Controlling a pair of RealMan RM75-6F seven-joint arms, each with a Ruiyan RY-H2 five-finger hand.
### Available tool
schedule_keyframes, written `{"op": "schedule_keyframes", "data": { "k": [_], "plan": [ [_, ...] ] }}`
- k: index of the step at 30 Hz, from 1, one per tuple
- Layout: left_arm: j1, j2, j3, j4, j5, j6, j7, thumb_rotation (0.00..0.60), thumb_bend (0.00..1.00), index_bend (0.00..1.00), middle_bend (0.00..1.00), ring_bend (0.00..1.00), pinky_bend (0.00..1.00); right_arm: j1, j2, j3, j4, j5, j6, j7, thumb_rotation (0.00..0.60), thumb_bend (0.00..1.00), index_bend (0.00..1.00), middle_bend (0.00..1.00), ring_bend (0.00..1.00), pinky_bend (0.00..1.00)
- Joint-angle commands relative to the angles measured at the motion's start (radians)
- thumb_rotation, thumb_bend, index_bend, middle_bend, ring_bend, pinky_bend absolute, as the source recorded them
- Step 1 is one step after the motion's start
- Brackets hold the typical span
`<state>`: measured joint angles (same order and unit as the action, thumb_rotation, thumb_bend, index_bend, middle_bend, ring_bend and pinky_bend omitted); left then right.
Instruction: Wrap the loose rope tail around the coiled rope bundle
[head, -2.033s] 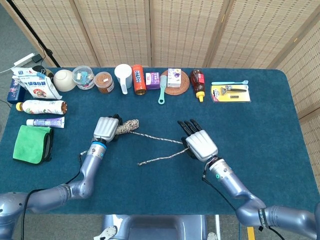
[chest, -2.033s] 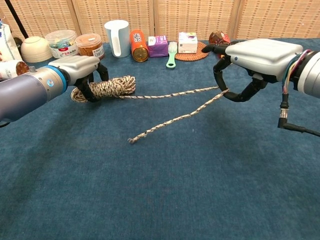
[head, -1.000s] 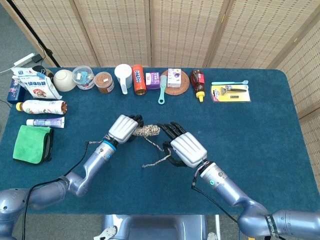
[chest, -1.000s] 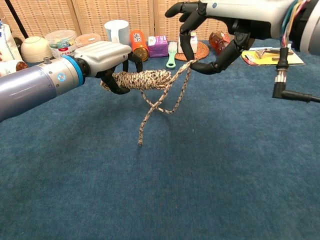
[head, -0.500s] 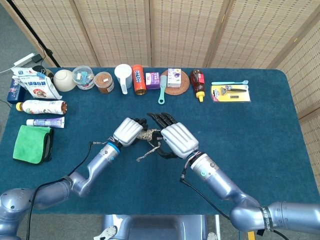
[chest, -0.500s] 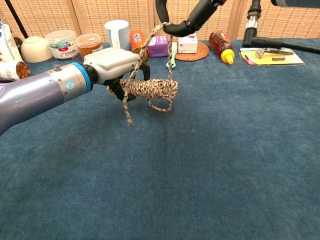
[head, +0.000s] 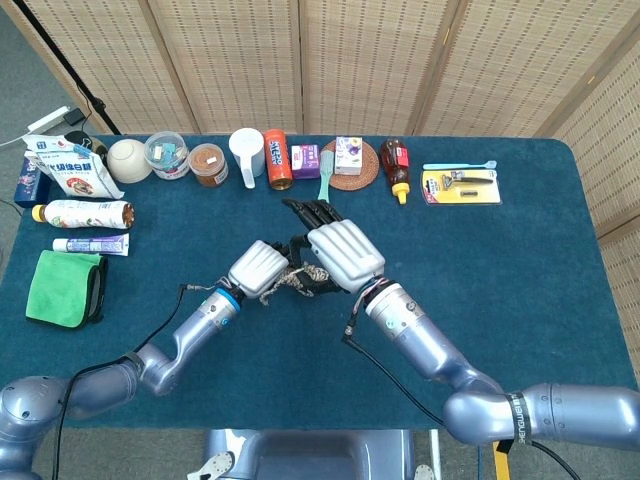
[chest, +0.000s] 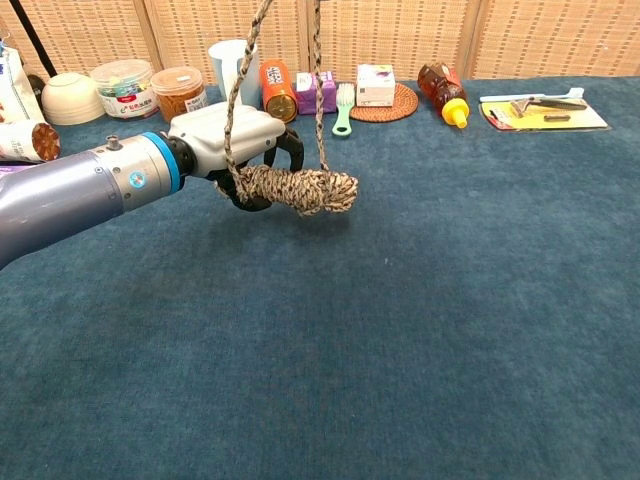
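The coiled rope bundle (chest: 297, 188) is a speckled beige coil held above the blue table. My left hand (chest: 225, 135) grips its left end; in the head view this hand (head: 258, 268) sits just left of the bundle (head: 291, 282). Two strands of the loose rope tail (chest: 318, 80) run straight up from the bundle and leave the top of the chest view. My right hand (head: 340, 255) is raised above the bundle and holds the tail; it shows only in the head view, where its back hides most of the rope.
Along the far edge stand a white mug (head: 246, 152), an orange can (head: 278, 160), a green brush (head: 326, 180), a brown bottle (head: 397, 165) and a razor pack (head: 461, 186). A green cloth (head: 62, 286) lies at the left edge.
My right hand has risen and drawn back over the bundle, pulling the tail taut and upward. It has left the chest view. The dangling rope end no longer hangs below the bundle.
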<state>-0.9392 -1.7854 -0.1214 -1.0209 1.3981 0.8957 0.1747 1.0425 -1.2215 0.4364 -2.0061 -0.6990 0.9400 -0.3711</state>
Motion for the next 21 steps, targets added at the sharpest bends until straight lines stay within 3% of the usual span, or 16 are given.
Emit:
{"op": "schedule_keyframes", "data": {
  "k": [1, 21],
  "plan": [
    [0.000, 0.004, 0.010, 0.004, 0.016, 0.004, -0.014, 0.600, 0.35, 0.46, 0.30, 0.38, 0.58, 0.020, 0.008, 0.006, 0.015, 0.038, 0.000, 0.000, 0.600, 0.51, 0.62, 0.00, 0.00, 0.00],
    [0.003, 0.008, 0.072, 0.024, 0.152, 0.076, -0.155, 0.600, 0.35, 0.46, 0.30, 0.37, 0.58, 0.141, -0.040, 0.009, 0.210, 0.249, -0.033, 0.052, 0.600, 0.52, 0.63, 0.00, 0.00, 0.00]
  ]
}}
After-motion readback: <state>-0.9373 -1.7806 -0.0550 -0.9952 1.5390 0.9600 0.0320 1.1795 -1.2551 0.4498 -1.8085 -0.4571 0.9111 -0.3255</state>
